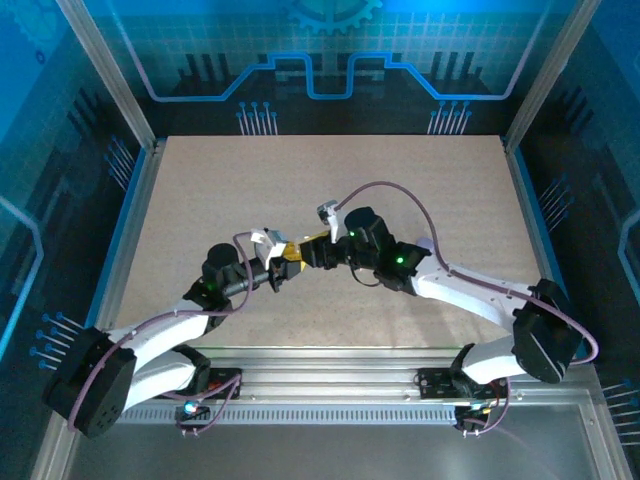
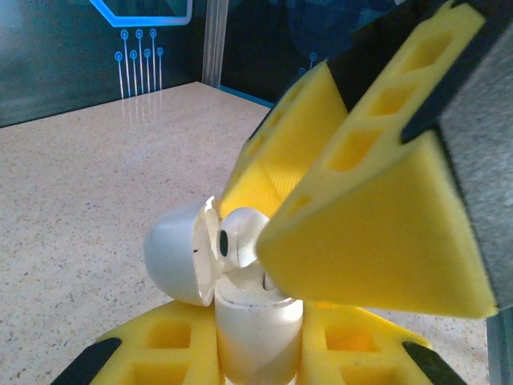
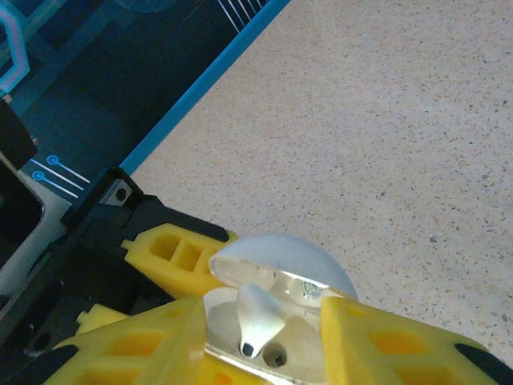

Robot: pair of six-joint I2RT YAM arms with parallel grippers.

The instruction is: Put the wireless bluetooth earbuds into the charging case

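Over the left hand's point(image 2: 256, 361) clamped case point(image 2: 258, 321), right hand point(image 3: 263, 309) stands parted around an earbud point(image 3: 256, 314).

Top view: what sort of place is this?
Likely a robot test booth: a speckled tabletop fenced by metal posts, blue circuit-patterned wall panels, and a left arm and right arm bolted at its edge.

Left arm point(image 1: 165, 335) and right arm point(image 1: 470, 290) are both wearing white link shells with black joint blocks. A mauve cable point(image 1: 383, 184) is looping off each wrist. Green lamps point(image 1: 399, 260) are glowing on both forearms. Base boards point(image 1: 188, 408) at 6 o'clock are showing small blue-green lights. Left gripper point(image 2: 256, 357) and right gripper point(image 3: 260, 345) are carrying yellow plastic fingers point(image 2: 160, 349) with rectangular pockets and black trim on the outer edges.
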